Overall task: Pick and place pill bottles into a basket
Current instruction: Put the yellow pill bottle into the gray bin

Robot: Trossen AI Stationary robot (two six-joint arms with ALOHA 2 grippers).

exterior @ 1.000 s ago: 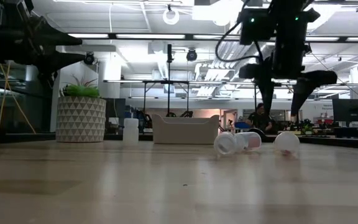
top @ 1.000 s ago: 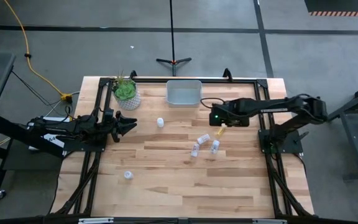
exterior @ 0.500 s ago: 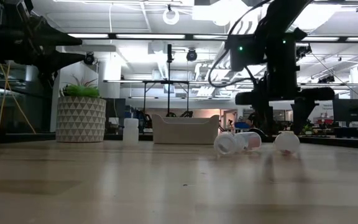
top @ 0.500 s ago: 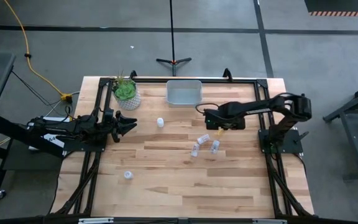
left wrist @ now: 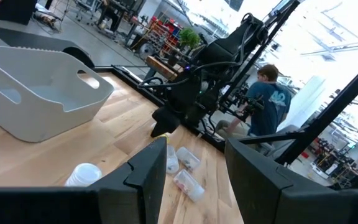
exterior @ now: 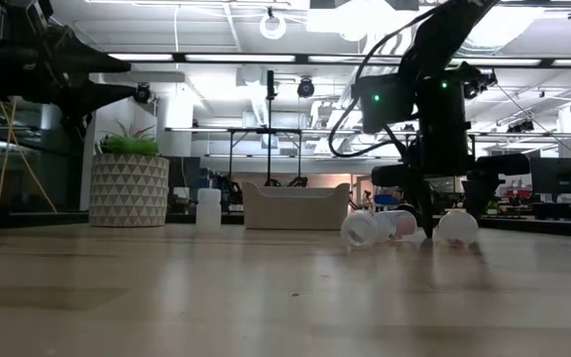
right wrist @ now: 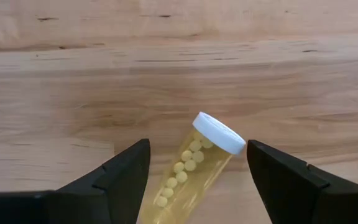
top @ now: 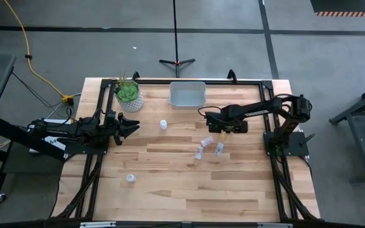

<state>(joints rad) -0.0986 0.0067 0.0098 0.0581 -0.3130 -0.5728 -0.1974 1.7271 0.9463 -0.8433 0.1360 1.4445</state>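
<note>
The yellowish-orange pill bottle (right wrist: 188, 171) with a white cap lies on its side on the table, and also shows in the high view (top: 224, 133). My right gripper (right wrist: 197, 144) is open and points down, with one finger on either side of this bottle and a gap to each. Three white bottles lie on their sides near the middle (top: 207, 140) (top: 198, 152) (top: 220, 149). One white bottle stands upright (top: 163, 125), and another sits near the front left (top: 130, 178). The basket (top: 187, 94) stands at the far edge. My left gripper (top: 134, 125) waits open at the table's left.
A white pot with a green plant (top: 128, 95) stands at the far left, next to the basket. Bare wood lies across the near half of the table. A person shows in the room beyond the table (left wrist: 269, 102).
My right gripper has come straight down over the yellowish-orange bottle, so its fingers now stand low beside it. The bottles have stayed where they were.
</note>
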